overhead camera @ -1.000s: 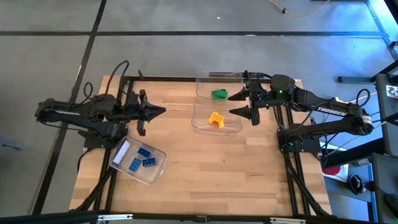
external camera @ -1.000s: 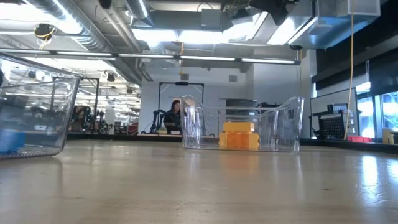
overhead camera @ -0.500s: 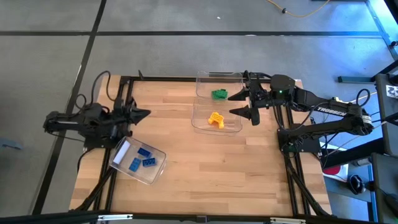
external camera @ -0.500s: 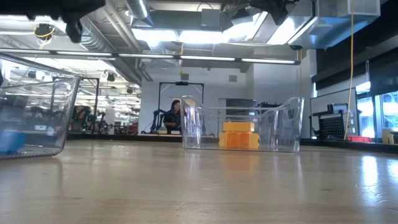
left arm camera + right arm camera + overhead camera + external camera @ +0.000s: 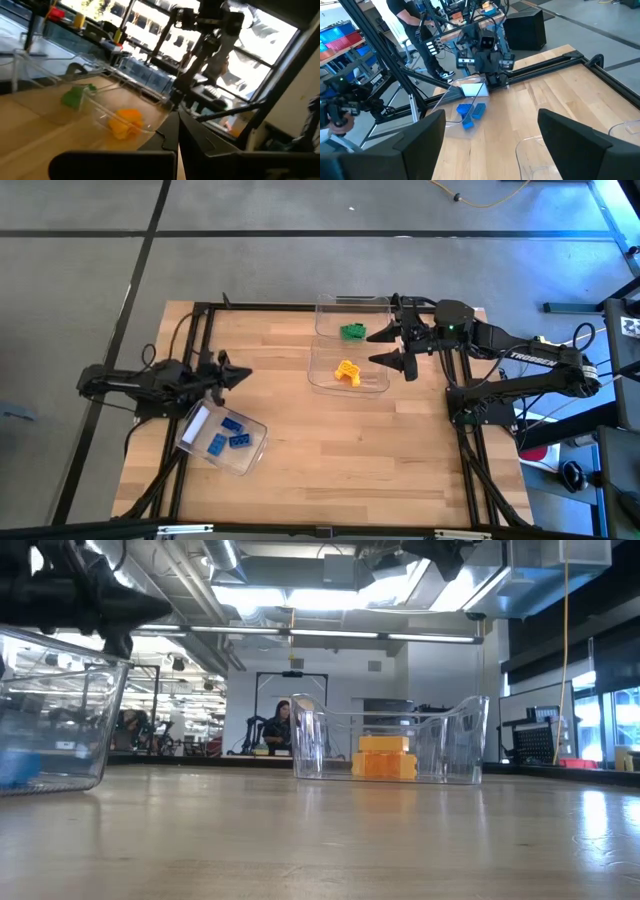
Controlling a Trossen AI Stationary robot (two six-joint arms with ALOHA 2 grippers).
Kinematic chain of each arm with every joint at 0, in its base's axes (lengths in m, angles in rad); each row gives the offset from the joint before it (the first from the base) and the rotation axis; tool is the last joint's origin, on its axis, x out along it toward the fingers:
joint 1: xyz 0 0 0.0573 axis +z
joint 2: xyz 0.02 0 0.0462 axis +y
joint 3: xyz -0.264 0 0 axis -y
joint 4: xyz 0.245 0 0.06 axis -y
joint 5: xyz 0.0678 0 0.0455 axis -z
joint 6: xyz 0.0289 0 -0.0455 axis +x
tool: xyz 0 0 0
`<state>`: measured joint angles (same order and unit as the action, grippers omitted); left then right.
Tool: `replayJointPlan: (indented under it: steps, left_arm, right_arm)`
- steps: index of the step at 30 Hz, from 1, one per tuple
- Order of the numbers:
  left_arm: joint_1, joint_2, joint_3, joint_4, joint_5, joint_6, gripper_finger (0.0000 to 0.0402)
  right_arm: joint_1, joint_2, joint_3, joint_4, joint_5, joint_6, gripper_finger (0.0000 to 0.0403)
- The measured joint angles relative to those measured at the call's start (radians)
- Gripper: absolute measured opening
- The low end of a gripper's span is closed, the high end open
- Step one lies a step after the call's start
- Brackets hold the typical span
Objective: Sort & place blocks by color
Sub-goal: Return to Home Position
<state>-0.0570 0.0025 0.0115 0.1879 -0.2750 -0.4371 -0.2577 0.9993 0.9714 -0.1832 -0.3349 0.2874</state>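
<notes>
Drawn back toward the table's (image 5: 330, 450) left edge and lower than a second ago, the left gripper (image 5: 236, 370) now hangs clenched and empty just beyond the left bin (image 5: 250, 462), while the right gripper (image 5: 396, 348) has not shifted, hovering near the far right corner with its fingers spread wide and nothing between them. Sorting looks finished. The blue blocks (image 5: 230, 435) lie together in the left bin, which sits skewed near the left edge, toward the front. The green blocks (image 5: 352, 332) sit in the far bin (image 5: 330, 310) at the middle of the far edge, and the yellow blocks (image 5: 346, 371) rest in the middle bin (image 5: 372, 380), which touches the far bin on its front side. Three blue pieces can be counted from above. The green and yellow ones are bunched too tightly to count. No loose block shows anywhere on the bare wood, so what seems left is only for both arms to settle into their resting poses. White lettering on the right arm (image 5: 525, 358) reads "TROSSEN"; no other writing is legible.
</notes>
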Motion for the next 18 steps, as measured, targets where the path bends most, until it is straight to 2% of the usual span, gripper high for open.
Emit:
replayJointPlan:
  steps: [6,11,14,18]
  left_arm:
    - [0.0,0.005,-0.004,-0.09,0.007,-0.023,0.0]
    - [0.0,0.008,-0.004,-0.132,0.01,0.053,0.0]
    - [0.0,0.022,-0.004,-0.132,0.007,0.144,0.0]
    - [0.0,0.023,-0.004,-0.132,0.005,0.193,0.0]
  right_arm:
    - [0.0,0.0,0.0,-0.001,-0.003,0.0,0.0319]
    - [0.0,0.0,0.0,-0.002,-0.001,0.002,0.0319]
    - [0.0,0.0,0.0,-0.002,0.0,0.051,0.0319]
    - [-0.001,0.0,0.0,-0.027,-0.002,0.101,0.0319]
